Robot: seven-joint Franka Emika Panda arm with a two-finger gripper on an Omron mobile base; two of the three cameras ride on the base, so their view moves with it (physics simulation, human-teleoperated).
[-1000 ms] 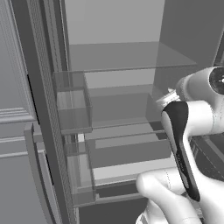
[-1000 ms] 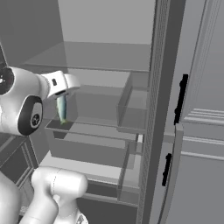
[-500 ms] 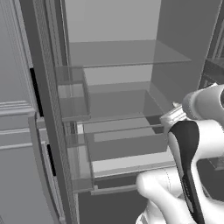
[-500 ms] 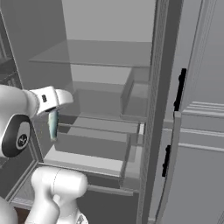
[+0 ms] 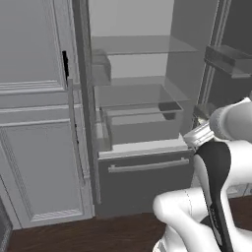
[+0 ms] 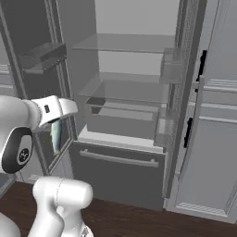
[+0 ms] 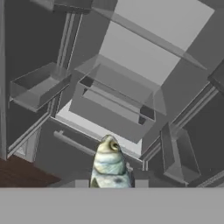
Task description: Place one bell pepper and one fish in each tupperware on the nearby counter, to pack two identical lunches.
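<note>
Plainly, gripper [image 7: 111,183] clamps slim, glossy, cream-silver fish [image 7: 109,164].

legible markings: none.
no text, label, brand, number or sign can be read on any surface; a small dark mark on the arm's white housing [image 6: 46,109] is too small to resolve.

Fish [image 7: 109,165]: pale cream-silver, slim, clamped in jaws, hanging tail-down in front of open fridge.
</note>
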